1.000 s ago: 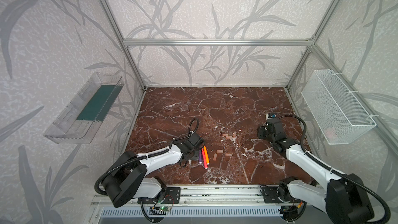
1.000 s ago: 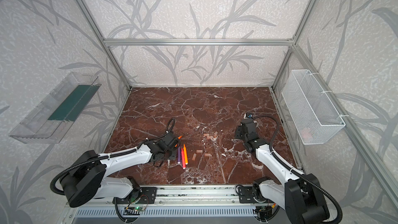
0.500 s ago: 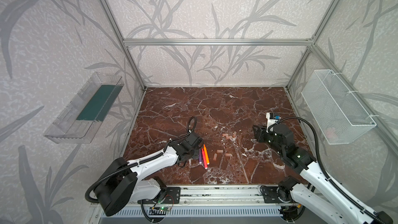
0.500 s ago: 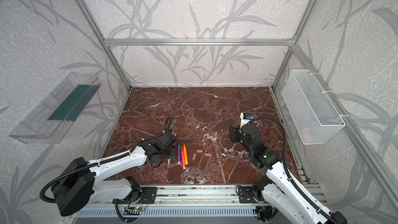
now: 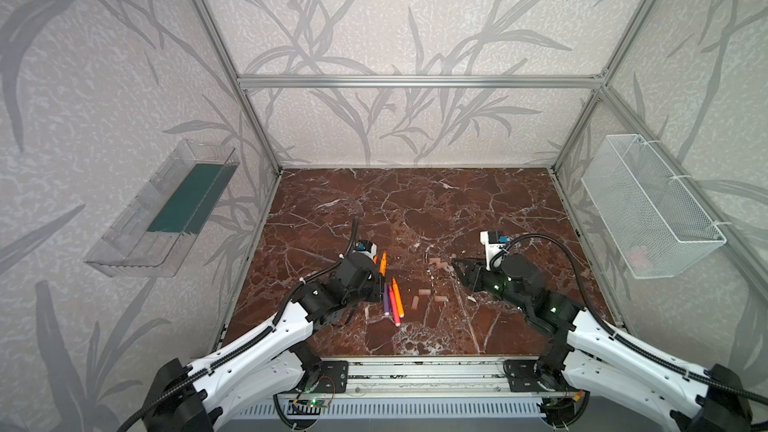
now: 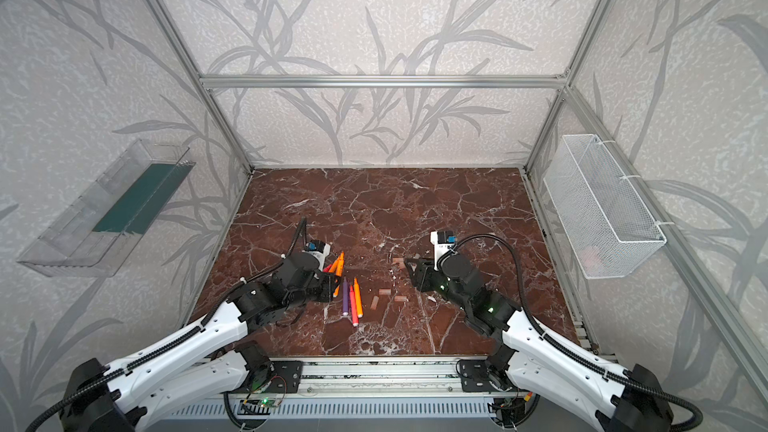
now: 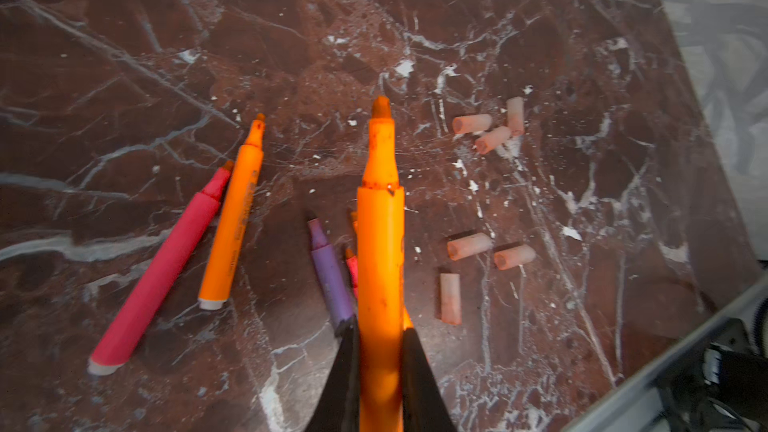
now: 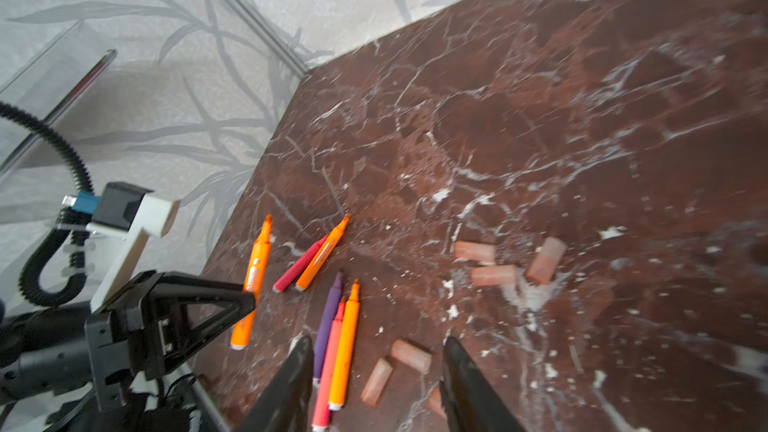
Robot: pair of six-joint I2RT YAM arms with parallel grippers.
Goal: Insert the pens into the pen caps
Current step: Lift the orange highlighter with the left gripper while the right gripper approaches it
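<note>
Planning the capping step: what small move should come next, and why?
Probably lower the right pincer onto the nearest cap and close. The left pincer is shut on an orange pen, tip bare, while the right one stands open and empty, so a cap is the missing half.

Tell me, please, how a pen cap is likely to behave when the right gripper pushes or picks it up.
The caps look like round tubes, so one would probably roll if nudged sideways. Being short and hollow, it is likely light and may skid or pop from the right gripper.
</note>
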